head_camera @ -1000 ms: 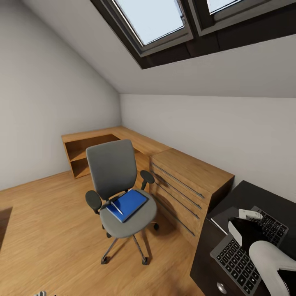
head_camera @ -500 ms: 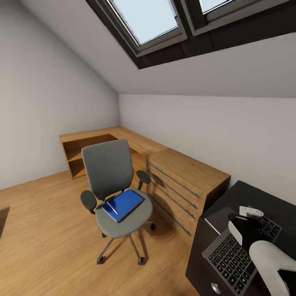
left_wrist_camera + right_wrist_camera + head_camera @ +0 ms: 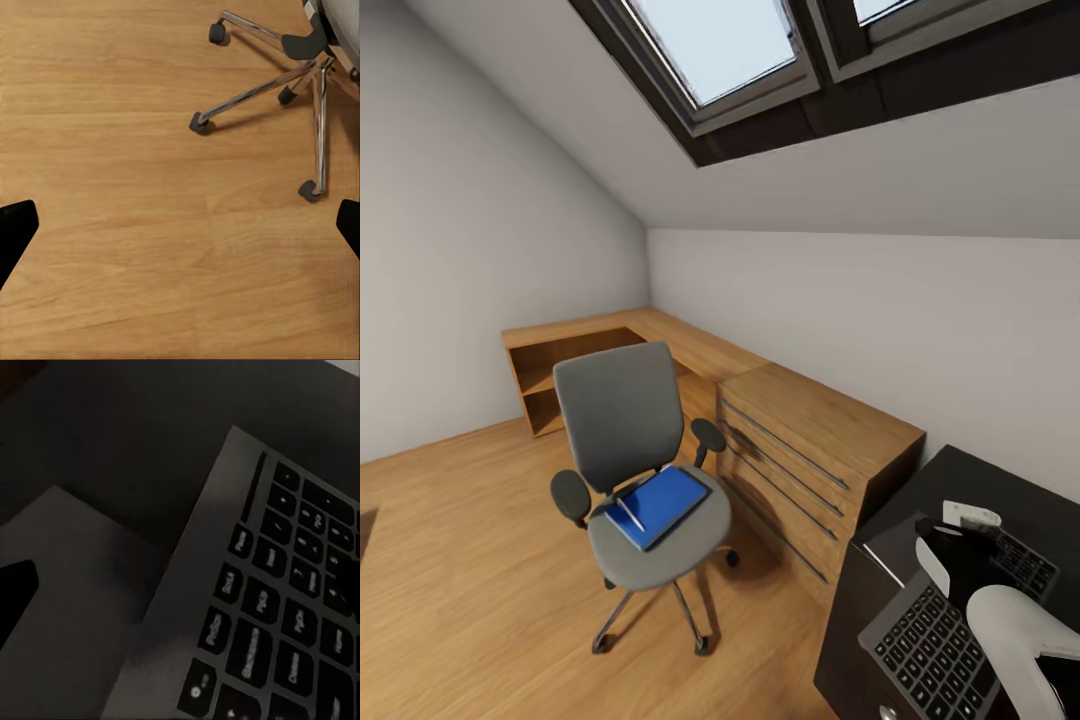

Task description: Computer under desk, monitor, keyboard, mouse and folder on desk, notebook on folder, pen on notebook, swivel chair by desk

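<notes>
Folder (image 3: 658, 505) w/ pen (image 3: 630, 514) on swivel chair (image 3: 635, 450); left hand (image 3: 180, 225) spread, right unclear.

floor (image 3: 470, 560): warm wood planks, smooth, faint sheen
swivel chair (image 3: 622, 420): grey matt cloth, dark plastic armrests, shiny metal legs
folder (image 3: 657, 505): blue, smooth cover
desk (image 3: 1000, 480): black, matt top
keyboard (image 3: 935, 650): grey matt body, black keys
drawer unit (image 3: 810, 450): wood, smooth

The left pincer (image 3: 180, 229) hangs over bare wooden floor (image 3: 120, 150), its two dark fingertips (image 3: 15, 229) spread wide apart with nothing between them. Beyond the pincer stands the swivel chair (image 3: 300, 75): chrome base legs ending in dark castors, with the edge of its grey seat just above them.
</notes>
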